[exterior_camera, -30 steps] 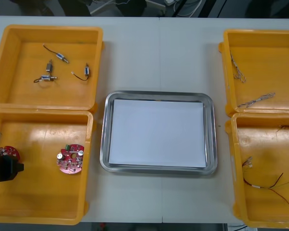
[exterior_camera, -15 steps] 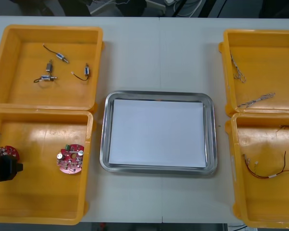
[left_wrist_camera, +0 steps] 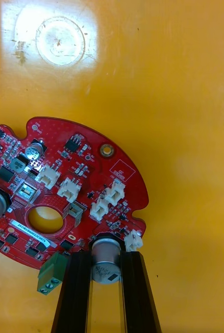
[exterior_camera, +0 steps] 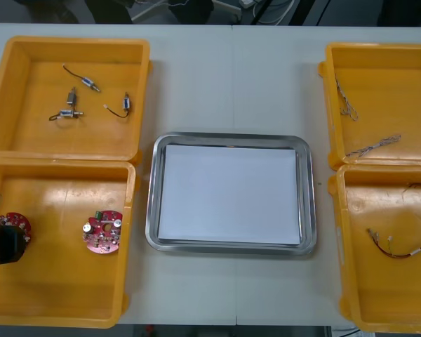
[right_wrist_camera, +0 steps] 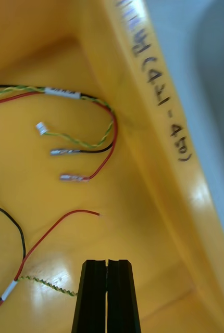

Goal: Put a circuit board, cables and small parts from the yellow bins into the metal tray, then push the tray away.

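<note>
My left gripper [exterior_camera: 1, 243] is low in the near left yellow bin [exterior_camera: 56, 288], at that bin's left end. In the left wrist view its fingers [left_wrist_camera: 78, 291] are shut on a silver can-shaped component at the edge of a round red circuit board [left_wrist_camera: 65, 171], which lies flat on the bin floor. That board [exterior_camera: 17, 224] shows just beyond the gripper in the front view. A second red board [exterior_camera: 102, 231] lies to its right. My right gripper [right_wrist_camera: 107, 273] is shut on the thin twisted wire of one of the red, black and yellow cables [right_wrist_camera: 91, 140], over the near right bin floor.
The metal tray [exterior_camera: 153, 203], white inside, sits mid-table between the bins. Several small metal parts [exterior_camera: 74, 105] lie in the far left bin [exterior_camera: 28, 70]. Twisted cables [exterior_camera: 373, 147] lie in the far right bin, and a red and black cable [exterior_camera: 400, 247] in the near right bin.
My left gripper's fingers have closed onto the red board at the bin's left end. The right arm has left the front view, and the red and black cable has shifted in its bin.
</note>
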Tool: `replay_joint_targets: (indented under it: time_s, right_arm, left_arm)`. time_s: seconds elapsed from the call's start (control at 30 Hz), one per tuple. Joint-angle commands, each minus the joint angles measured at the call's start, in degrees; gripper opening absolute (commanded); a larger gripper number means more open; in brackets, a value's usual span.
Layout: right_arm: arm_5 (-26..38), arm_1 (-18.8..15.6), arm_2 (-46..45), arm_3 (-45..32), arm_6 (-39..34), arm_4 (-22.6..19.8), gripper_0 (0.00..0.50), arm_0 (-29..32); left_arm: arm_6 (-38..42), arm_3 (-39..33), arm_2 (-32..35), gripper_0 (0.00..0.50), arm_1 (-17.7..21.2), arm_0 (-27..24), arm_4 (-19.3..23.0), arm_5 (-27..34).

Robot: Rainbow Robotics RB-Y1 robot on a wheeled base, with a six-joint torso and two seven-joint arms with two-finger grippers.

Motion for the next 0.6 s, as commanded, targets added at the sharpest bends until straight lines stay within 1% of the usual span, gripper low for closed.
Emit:
replay_joint_targets:
  time_s: [0.03,0.2,0.37,0.53,0.57,0.6]
  right_arm:
    - [-2.28,-3.7,-2.24,3.1,-1.06,-0.15,0.0,-1.46]
    - [-2.46,-3.7,-2.06,5.03,-1.24,-0.15,0.0,-2.6]
    - [-2.46,-3.62,-1.62,5.03,-1.5,-0.15,0.0,-2.6]
    - [-2.37,-3.62,-1.62,5.03,-1.41,-0.59,0.0,-2.77]
    - [-2.46,-3.53,-1.62,5.03,-1.06,-0.59,0.02,-2.86]
    - [-2.46,-3.62,-1.62,5.03,-1.06,-0.59,0.056,-2.95]
  left_arm:
    - [-4.95,-0.04,-1.02,0.0,2.35,1.32,-0.27,-0.68]
    - [-4.95,-0.39,-0.32,0.0,2.44,0.44,0.61,0.73]
    - [-4.68,-2.41,2.41,0.0,2.53,-0.87,1.67,6.79]
    - [-3.89,-4.78,4.34,0.0,2.62,-2.28,2.72,11.36]
    - [-3.54,-5.31,4.78,0.0,2.53,-2.63,2.98,12.33]
    - [-3.45,-5.66,4.96,0.0,2.53,-2.9,3.16,12.86]
